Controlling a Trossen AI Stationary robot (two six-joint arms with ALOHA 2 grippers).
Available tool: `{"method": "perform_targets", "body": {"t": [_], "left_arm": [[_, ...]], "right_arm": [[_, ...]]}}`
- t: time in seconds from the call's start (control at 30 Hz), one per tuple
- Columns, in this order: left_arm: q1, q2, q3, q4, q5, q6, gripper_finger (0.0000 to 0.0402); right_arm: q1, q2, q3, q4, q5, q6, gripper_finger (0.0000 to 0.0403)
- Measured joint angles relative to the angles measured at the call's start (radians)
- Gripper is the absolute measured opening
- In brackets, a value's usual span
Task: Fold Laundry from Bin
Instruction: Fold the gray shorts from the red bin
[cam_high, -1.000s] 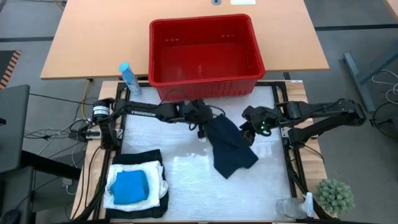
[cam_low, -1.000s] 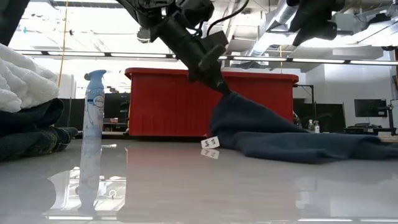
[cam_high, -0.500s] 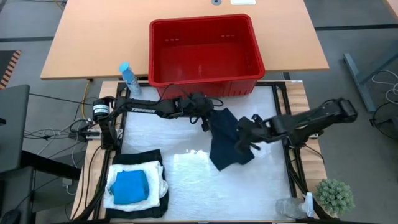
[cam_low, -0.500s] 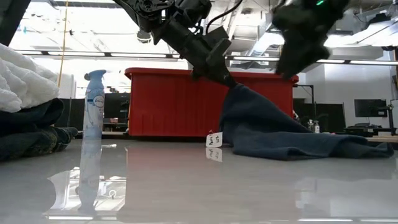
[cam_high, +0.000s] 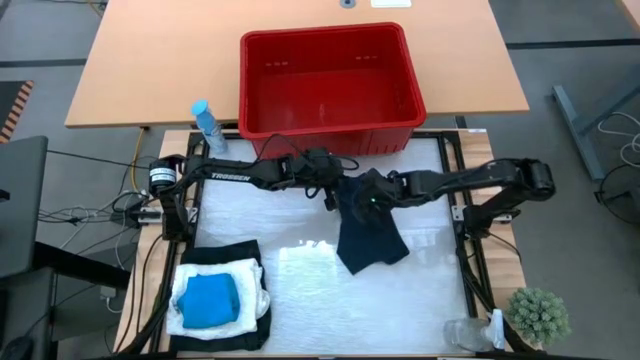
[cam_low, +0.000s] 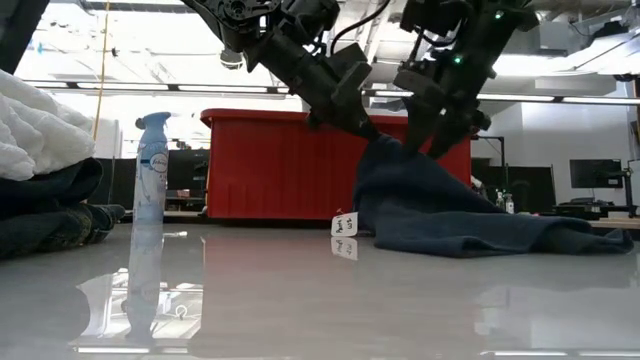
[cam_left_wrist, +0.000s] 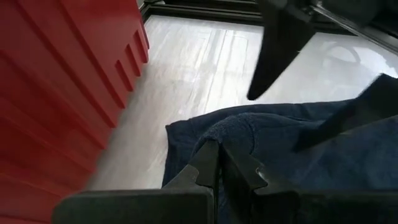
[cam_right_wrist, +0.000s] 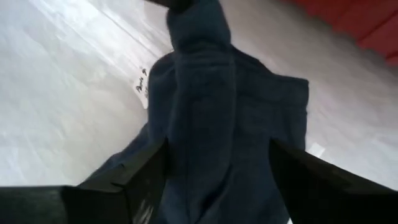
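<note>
One red bin (cam_high: 330, 80), two grippers, two spray bottles (cam_high: 206, 124), one potted plant (cam_high: 538, 314) and four cloth items are counted.

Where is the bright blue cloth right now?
In the high view the small bright blue cloth sits at the table's near left corner, on top of a white crinkled cloth stacked over a folded black garment.

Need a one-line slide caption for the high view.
Left end effector pinches the dark garment before the empty red bin; right end effector open above it.
</note>
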Motion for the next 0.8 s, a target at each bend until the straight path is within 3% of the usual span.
{"method": "perform_targets", "body": {"t": [0.37, 0.53, 0.67, 0.8], "left_arm": [[0.001, 0.0, 0.0, -0.019, -0.006, -0.02, 0.0], [0.001, 0.0, 0.0, -0.026, 0.07, 0.019, 0.0], [0.001, 0.0, 0.0, -0.018, 0.108, 0.028, 0.0], [0.001, 0.0, 0.0, -0.019, 0.141, 0.049, 0.0]], "right_arm": [[-0.047, 0.0, 0.0, 0.077, 0.0, -0.141, 0.0304], [-0.052, 0.0, 0.0, 0.102, -0.002, -0.24, 0.0302], [-0.069, 0.0, 0.0, 0.104, -0.031, -0.247, 0.0277], [-0.098, 0.0, 0.0, 0.098, -0.067, -0.25, 0.0216]]}}
